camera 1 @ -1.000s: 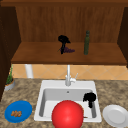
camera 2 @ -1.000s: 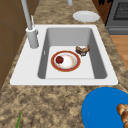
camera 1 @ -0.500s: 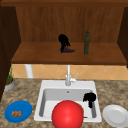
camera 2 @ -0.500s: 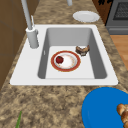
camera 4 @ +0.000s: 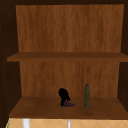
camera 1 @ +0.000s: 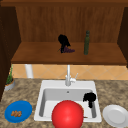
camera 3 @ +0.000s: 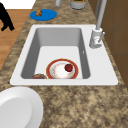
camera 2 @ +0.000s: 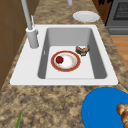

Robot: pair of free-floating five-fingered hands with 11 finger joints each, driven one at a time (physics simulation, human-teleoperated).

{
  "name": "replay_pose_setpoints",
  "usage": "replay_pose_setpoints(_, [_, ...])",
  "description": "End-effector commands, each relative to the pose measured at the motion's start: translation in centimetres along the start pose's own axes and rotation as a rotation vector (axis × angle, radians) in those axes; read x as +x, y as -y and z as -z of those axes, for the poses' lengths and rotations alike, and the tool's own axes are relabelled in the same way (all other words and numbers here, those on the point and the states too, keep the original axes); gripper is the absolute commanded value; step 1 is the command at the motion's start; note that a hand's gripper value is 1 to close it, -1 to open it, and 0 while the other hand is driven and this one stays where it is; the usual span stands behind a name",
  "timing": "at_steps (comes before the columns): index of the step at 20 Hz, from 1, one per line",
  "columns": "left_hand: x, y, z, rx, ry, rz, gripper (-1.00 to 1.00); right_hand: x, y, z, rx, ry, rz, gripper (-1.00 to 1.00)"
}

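Black left hand (camera 1: 63, 41) sits centre frame in the front view, on the lower wooden shelf (camera 1: 37, 56), fingers pointing down onto a small purple bunch, looks like grapes (camera 1: 68, 50), lying on the shelf board just right of the hand. Fingers appear curled onto the bunch, touching it; same pose in the upper view, hand (camera 4: 63, 95) low centre with grapes (camera 4: 68, 104) at its fingertips. Dark green bottle (camera 1: 86, 43) stands upright on the same shelf, right of the grapes, apart from them; upper view has it (camera 4: 86, 96) low centre-right. Right hand (camera 1: 89, 98) hangs over the right part of the white sink (camera 1: 43, 86), lower right of the front view, fingers hanging down; can't tell if they're open or curled. Right side view has a black hand (camera 3: 5, 18) at the upper left edge, off the counter over the floor. Sink basin, left side view centre: red-rimmed plate (camera 2: 76, 65) with a small red fruit (camera 2: 59, 59) on its left part, brown doughnut-like item (camera 2: 82, 49) just beside the plate's upper right. Big red ball-like shape (camera 1: 67, 115) at bottom centre of the front view. Blue plate (camera 1: 23, 108) with brown food lower left, white plate (camera 1: 115, 116) lower right, both on the granite counter. Faucet (camera 1: 68, 76) behind the basin.
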Motion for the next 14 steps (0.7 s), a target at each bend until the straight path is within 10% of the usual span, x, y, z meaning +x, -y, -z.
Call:
replay_pose_setpoints(1, [0.2, 1.6, 0.0, -0.005, 0.011, 0.051, -1.0, 0.0, 0.0, 0.0, 0.0, 0.0, 0.0, 0.0])
replay_pose_setpoints(7, [-0.7, 3.1, -0.2, -0.043, -0.009, 0.193, -1.0, 0.0, 0.0, 0.0, 0.0, 0.0, 0.0, 0.0])
replay_pose_setpoints(8, [-0.7, 3.5, -0.2, -0.046, -0.009, 0.21, 1.0, 0.0, 0.0, 0.0, 0.0, 0.0, 0.0, 0.0])
replay_pose_setpoints(14, [2.4, 4.3, 0.6, -0.116, 0.01, 0.417, 1.0, 0.0, 0.0, 0.0, 0.0, 0.0, 0.0, 0.0])
